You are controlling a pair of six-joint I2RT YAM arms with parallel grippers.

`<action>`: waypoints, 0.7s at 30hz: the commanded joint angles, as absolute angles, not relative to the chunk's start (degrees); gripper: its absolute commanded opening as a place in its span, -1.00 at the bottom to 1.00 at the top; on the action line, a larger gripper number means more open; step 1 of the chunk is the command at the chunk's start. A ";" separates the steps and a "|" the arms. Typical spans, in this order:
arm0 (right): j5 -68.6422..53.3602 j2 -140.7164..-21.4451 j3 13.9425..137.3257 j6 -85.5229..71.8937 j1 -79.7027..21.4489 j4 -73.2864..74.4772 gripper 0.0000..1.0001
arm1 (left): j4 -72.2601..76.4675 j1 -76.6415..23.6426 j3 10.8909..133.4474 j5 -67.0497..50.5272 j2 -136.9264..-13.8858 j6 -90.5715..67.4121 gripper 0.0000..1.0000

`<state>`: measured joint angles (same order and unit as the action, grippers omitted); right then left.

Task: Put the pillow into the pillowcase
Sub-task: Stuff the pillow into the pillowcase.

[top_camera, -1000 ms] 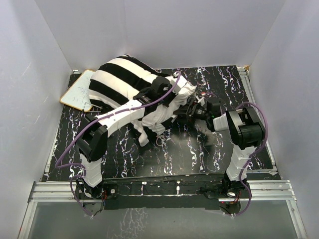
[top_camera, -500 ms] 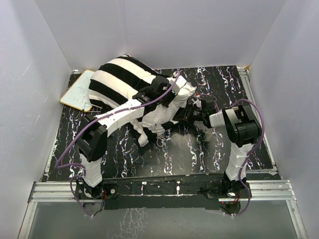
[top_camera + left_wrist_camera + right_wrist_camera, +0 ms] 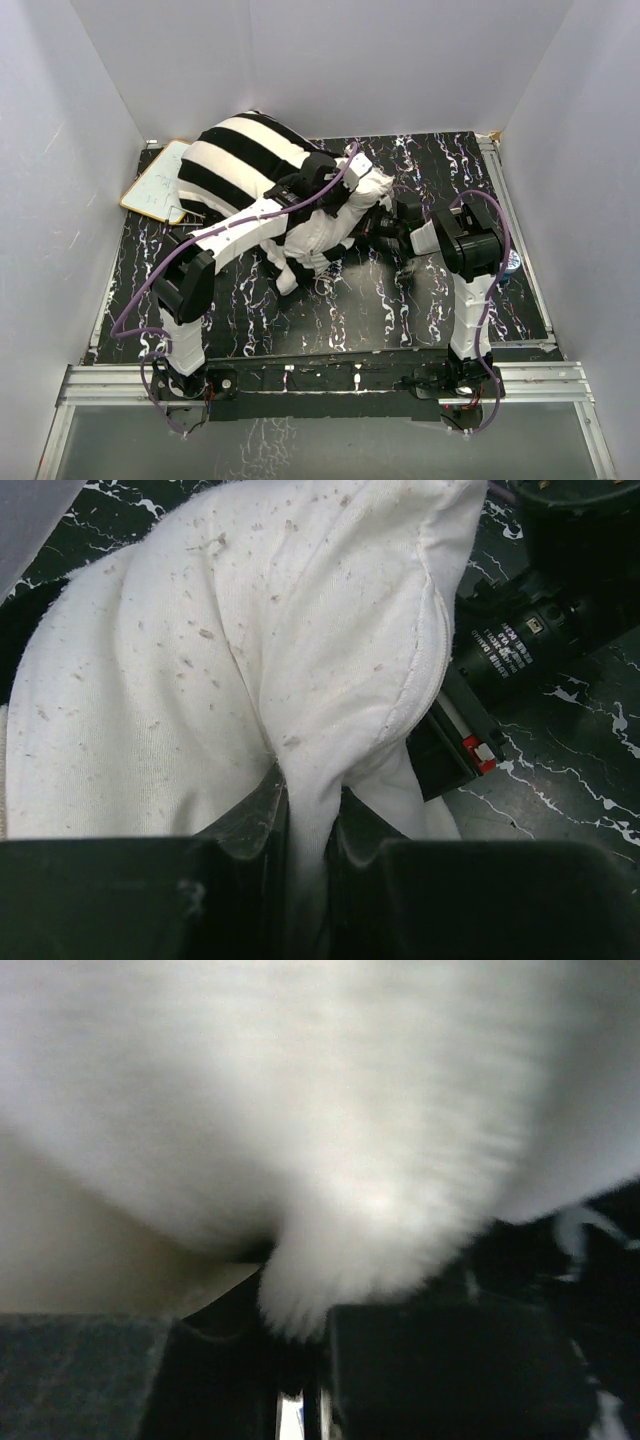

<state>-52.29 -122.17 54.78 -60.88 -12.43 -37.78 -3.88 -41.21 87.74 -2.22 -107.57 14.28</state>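
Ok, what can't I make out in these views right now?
- Mouth of the pillowcase: top view, hidden under the left arm and pillow.
- Grip of the right gripper: right wrist view, blurred.
- Right edge of the whiteboard: top view, under the pillowcase.

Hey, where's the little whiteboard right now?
In the top view the whiteboard lies at the far left corner of the table, beside the left wall, with its right edge partly covered by the striped pillowcase.
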 commanded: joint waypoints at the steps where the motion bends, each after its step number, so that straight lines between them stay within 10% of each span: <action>1: -61.50 -121.45 51.00 -68.65 -11.33 -67.35 -0.84 | -2.09 -39.15 87.79 -1.26 -106.42 14.89 -1.00; 5: -68.81 -122.73 47.84 -87.13 -9.45 -103.51 -0.84 | -2.50 -36.93 86.11 0.36 -107.69 17.17 -1.00; 21: -68.39 -109.28 47.78 -87.80 -9.53 -99.65 -0.84 | 1.56 -30.78 80.84 -9.59 -111.70 13.57 -1.00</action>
<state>-66.39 -108.20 45.80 -87.26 -9.98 -82.87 3.25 -36.32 80.86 -11.25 -111.74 14.92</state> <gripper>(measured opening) 0.081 0.096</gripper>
